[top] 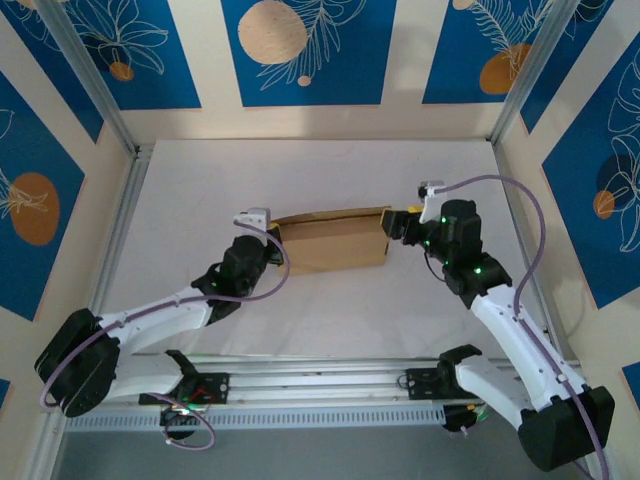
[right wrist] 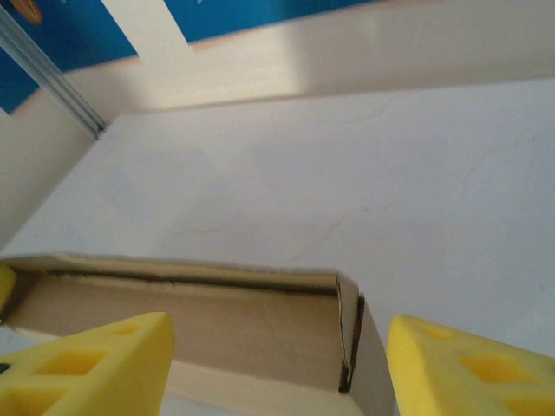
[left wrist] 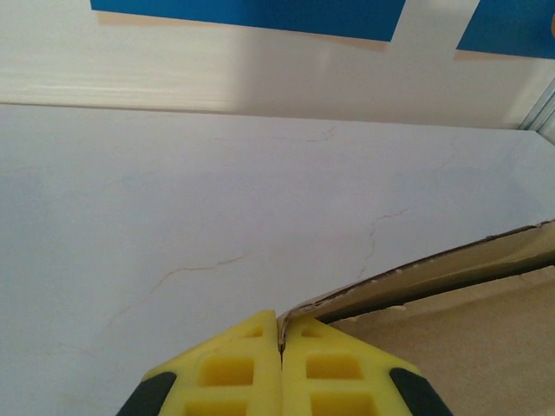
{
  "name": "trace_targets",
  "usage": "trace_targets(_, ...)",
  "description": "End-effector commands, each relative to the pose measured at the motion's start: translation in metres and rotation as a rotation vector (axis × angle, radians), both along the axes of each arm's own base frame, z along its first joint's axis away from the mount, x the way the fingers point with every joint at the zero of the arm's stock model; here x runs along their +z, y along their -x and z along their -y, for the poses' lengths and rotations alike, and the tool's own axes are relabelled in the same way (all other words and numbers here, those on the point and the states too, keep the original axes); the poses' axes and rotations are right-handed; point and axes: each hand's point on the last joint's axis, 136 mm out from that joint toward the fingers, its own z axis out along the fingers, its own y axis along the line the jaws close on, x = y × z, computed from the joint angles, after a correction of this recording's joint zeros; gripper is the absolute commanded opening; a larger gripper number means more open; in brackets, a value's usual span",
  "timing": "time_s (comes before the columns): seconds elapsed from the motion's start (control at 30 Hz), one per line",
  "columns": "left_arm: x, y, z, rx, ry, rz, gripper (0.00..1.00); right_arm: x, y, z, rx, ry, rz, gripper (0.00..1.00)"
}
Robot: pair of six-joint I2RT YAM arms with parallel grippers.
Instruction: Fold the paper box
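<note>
The paper box is brown cardboard, standing as a shallow rectangular shape in the middle of the table. My left gripper is at its left end. In the left wrist view the yellow fingers are shut on a thin corner of the box wall, with the left gripper pinching that edge. My right gripper is at the box's right end. In the right wrist view the right gripper is open, its fingers apart on either side of the box's end corner, not touching it.
The white tabletop is bounded by aluminium posts and patterned blue and cream walls at the back and sides. A rail with the arm bases runs along the near edge.
</note>
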Motion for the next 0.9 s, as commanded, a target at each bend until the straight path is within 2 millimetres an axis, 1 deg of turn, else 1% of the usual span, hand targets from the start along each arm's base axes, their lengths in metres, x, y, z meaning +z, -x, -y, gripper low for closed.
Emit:
trace_targets(0.0, -0.099, 0.037, -0.014, -0.081, -0.267, -0.286, 0.00, 0.017, -0.007, 0.000, -0.003, -0.056, -0.092, 0.61)
trace_targets(0.1, -0.097, 0.037, -0.014, -0.086, -0.272, -0.280, 0.00, 0.015, -0.020, -0.001, -0.019, -0.048, -0.215, 0.53)
trace_targets(0.17, -0.098, 0.037, -0.014, -0.090, -0.276, -0.279, 0.00, 0.015, -0.029, -0.008, -0.041, -0.094, -0.292, 0.49)
trace_targets(0.2, -0.097, 0.037, -0.013, -0.093, -0.277, -0.276, 0.00, 0.014, -0.032, -0.012, -0.065, -0.148, -0.362, 0.47)
trace_targets(0.27, -0.097, 0.037, -0.013, -0.094, -0.281, -0.274, 0.00, 0.018, -0.037, -0.034, -0.021, -0.237, -0.456, 0.44)
trace_targets(0.33, -0.097, 0.036, -0.012, -0.097, -0.283, -0.271, 0.00, 0.027, -0.045, -0.054, -0.009, -0.269, -0.436, 0.38)
trace_targets(0.4, -0.097, 0.036, -0.012, -0.100, -0.287, -0.270, 0.00, 0.033, -0.053, -0.072, -0.005, -0.265, -0.418, 0.33)
trace_targets(0.47, -0.097, 0.036, -0.013, -0.099, -0.290, -0.270, 0.00, 0.032, -0.061, -0.085, -0.009, -0.261, -0.449, 0.30)
trace_targets(0.53, -0.096, 0.036, -0.014, -0.097, -0.292, -0.267, 0.00, 0.021, -0.066, -0.098, -0.010, -0.234, -0.489, 0.29)
trace_targets(0.6, -0.094, 0.036, -0.014, -0.095, -0.291, -0.263, 0.00, 0.007, -0.066, -0.105, -0.018, -0.193, -0.517, 0.28)
trace_targets(0.73, -0.094, 0.037, -0.015, -0.094, -0.290, -0.262, 0.00, -0.027, -0.055, -0.114, -0.003, -0.150, -0.560, 0.26)
trace_targets(0.8, -0.095, 0.036, -0.014, -0.096, -0.289, -0.261, 0.00, -0.046, -0.048, -0.113, -0.001, -0.138, -0.592, 0.25)
trace_targets(0.87, -0.095, 0.036, -0.014, -0.097, -0.289, -0.262, 0.00, -0.059, -0.039, -0.113, 0.014, -0.132, -0.611, 0.25)
